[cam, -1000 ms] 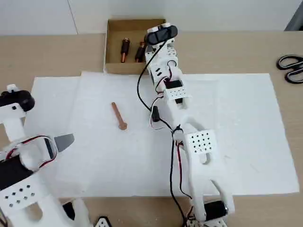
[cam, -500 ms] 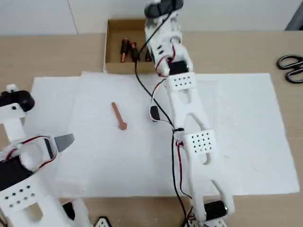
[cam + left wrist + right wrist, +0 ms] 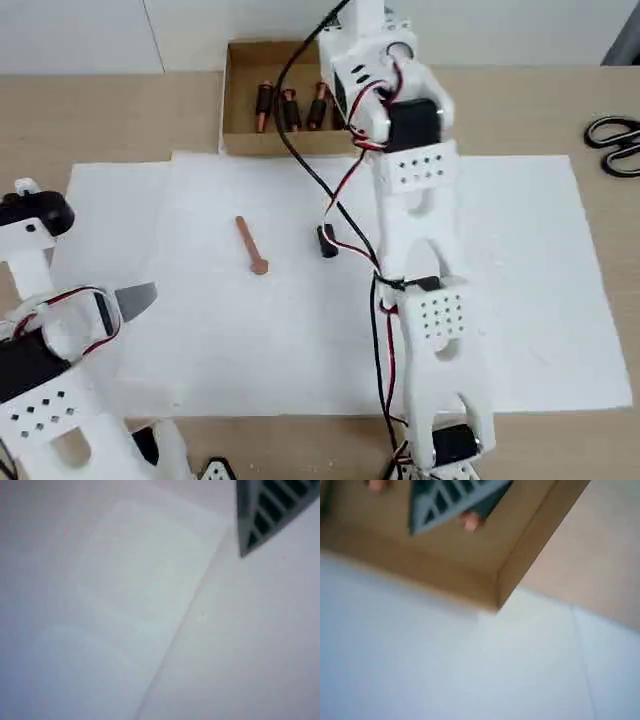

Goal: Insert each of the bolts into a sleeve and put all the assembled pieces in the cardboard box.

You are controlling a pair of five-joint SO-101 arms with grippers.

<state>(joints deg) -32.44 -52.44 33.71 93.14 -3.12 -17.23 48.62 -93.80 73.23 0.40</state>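
Observation:
The cardboard box point(image 3: 236, 60) stands at the table's far edge. In it lie four copper and black assembled pieces point(image 3: 290, 108) side by side. My right arm stretches across the sheet to the box's right end, where my right gripper point(image 3: 435, 515) hangs over the inside corner of the box point(image 3: 520, 555), above a copper piece end point(image 3: 469, 522). One bare copper bolt point(image 3: 252, 245) lies on the white sheet point(image 3: 200, 330), with a black sleeve point(image 3: 327, 241) a little to its right. My left gripper point(image 3: 140, 298) rests low at the sheet's near left, over plain white sheet point(image 3: 150, 630).
Black scissors point(image 3: 615, 143) lie at the table's far right edge. A black cable point(image 3: 310, 180) hangs from the right arm across the sheet near the sleeve. The sheet's right half is bare.
The right arm has swung away from the sheet and farther over the box's right end. A fourth piece now shows in the box. The black sleeve is uncovered. The left arm has stayed still.

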